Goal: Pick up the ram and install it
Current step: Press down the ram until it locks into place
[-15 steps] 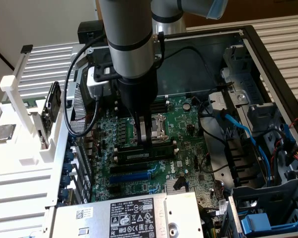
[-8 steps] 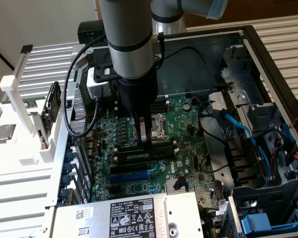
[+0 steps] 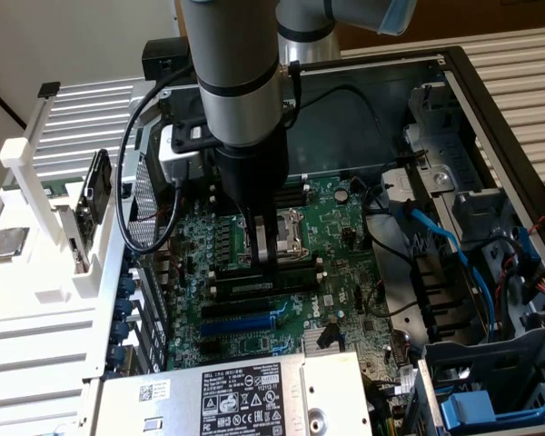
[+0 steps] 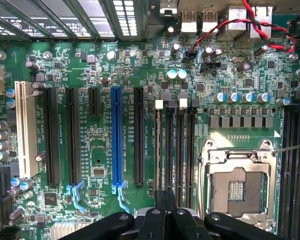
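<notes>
The ram (image 3: 295, 272) stands on edge in one of the black memory slots beside the CPU socket (image 3: 287, 227), with only its thin top edge (image 4: 157, 150) showing in the wrist view. My gripper (image 3: 262, 259) hangs straight down over the middle of that stick. Its fingers (image 4: 165, 200) are pressed together, and their tips are at the ram's top edge. Whether they touch it I cannot tell. The neighbouring memory slots (image 4: 180, 150) with white end clips (image 4: 183, 103) lie alongside.
The motherboard sits in an open computer case. A blue expansion slot (image 4: 116, 140) and black slots flank the memory bank. The labelled power supply (image 3: 245, 395) is at the front. Blue cables (image 3: 436, 236) and a drive cage fill the exterior view's right; a white rack (image 3: 36, 227) stands on its left.
</notes>
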Controlling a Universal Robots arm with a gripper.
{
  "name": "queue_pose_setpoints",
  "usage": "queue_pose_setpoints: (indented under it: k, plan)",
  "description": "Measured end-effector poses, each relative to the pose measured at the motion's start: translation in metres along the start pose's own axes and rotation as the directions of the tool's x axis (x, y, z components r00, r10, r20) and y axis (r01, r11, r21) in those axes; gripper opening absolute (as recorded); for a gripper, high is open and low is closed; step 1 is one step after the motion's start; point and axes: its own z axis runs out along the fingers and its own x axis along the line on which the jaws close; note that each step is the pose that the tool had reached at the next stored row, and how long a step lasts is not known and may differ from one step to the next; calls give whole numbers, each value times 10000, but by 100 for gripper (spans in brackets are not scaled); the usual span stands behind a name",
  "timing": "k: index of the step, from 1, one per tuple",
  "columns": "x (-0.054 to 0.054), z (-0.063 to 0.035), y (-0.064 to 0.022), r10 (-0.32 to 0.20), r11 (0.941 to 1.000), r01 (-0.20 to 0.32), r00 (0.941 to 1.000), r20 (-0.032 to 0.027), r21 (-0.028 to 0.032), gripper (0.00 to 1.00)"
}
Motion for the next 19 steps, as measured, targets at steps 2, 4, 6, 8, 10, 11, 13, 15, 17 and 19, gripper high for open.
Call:
queue_pose_setpoints:
  k: [2, 4, 6, 8, 10, 11, 13, 15, 17, 19]
  plan:
    - [1, 10, 1, 0, 10000, 0, 10000, -2, -2, 10]
    - [2, 18, 2, -1, 10000, 1, 10000, -2, -2, 10]
    - [1, 15, 2, -1, 10000, 1, 10000, 3, 2, 10]
    - [-1, 0, 2, 1, 10000, -1, 10000, 15, 9, 10]
    - [-1, -84, -2, 1, 10000, -1, 10000, 2, 1, 10]
    - [-2, -110, -4, 2, 10000, -2, 10000, 5, 3, 10]
    - [-3, -160, -8, 0, 10000, 0, 10000, 2, 1, 10]
    - [-4, -213, -12, 0, 10000, 0, 10000, 2, 1, 10]
    - [-5, -254, -15, 0, 10000, 0, 10000, 2, 1, 10]
    - [-5, -274, -16, 1, 10000, -1, 10000, 2, 1, 10]
